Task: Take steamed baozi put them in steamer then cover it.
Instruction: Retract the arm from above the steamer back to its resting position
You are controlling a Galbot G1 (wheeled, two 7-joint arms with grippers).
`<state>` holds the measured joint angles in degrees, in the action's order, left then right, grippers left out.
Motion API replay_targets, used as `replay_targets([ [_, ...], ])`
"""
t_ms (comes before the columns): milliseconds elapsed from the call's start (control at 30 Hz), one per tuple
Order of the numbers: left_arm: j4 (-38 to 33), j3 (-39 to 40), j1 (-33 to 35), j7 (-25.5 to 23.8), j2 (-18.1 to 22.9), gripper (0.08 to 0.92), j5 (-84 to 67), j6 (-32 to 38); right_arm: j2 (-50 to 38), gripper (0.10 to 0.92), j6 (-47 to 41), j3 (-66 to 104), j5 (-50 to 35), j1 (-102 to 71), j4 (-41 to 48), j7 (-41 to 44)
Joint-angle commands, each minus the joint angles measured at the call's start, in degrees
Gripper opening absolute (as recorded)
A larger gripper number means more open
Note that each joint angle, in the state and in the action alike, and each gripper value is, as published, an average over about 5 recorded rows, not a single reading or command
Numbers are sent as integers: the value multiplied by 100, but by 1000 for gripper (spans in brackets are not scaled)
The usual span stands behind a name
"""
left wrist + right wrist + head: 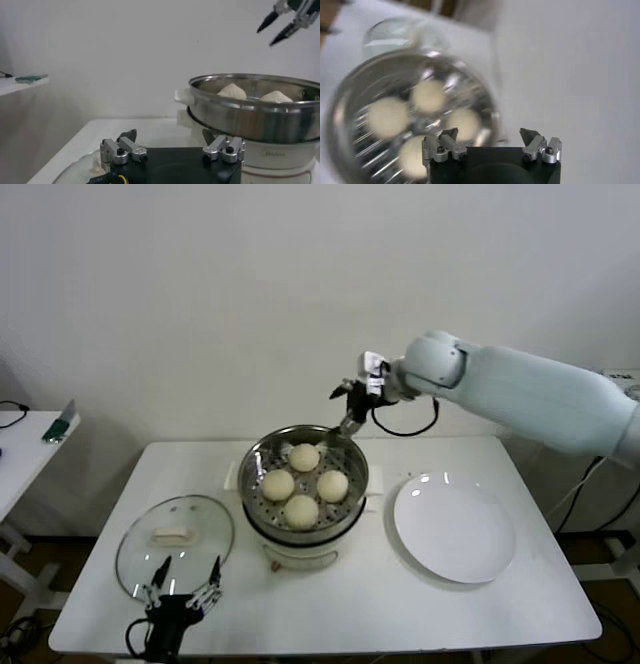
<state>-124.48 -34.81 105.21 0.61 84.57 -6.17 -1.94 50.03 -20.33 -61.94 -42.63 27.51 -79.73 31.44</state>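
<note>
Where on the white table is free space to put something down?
Bare table lies behind the clear glass lid, and along the front edge below the flat white plate. It is crowded around the shiny steel steamer holding four cream-white buns.

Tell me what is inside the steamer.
Four steamed baozi sit on the perforated floor of the steamer, uncovered. The floor beneath each bun is hidden. The cover lies on the table beside it.

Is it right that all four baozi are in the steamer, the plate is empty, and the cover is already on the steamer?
Not quite. The head view shows the cover lying on the table left of the steamer, by the left gripper. The four baozi are in the steamer and the plate is empty, as you said.
</note>
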Motion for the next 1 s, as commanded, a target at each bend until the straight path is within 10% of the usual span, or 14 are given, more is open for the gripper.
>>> replay_targets([
  [33, 82, -57, -203, -218, -128, 823, 177, 81, -1769, 823, 797, 3868, 500, -3356, -496, -1842],
  [500, 428, -30, -564, 356, -241, 823, 1530, 23, -822, 823, 2063, 9205, 1080, -9416, -1187, -2739],
  [1000, 970, -449, -631, 1032, -472, 823, 3507, 550, 1247, 823, 4201, 9700, 1575, -11155, -1202, -2158],
])
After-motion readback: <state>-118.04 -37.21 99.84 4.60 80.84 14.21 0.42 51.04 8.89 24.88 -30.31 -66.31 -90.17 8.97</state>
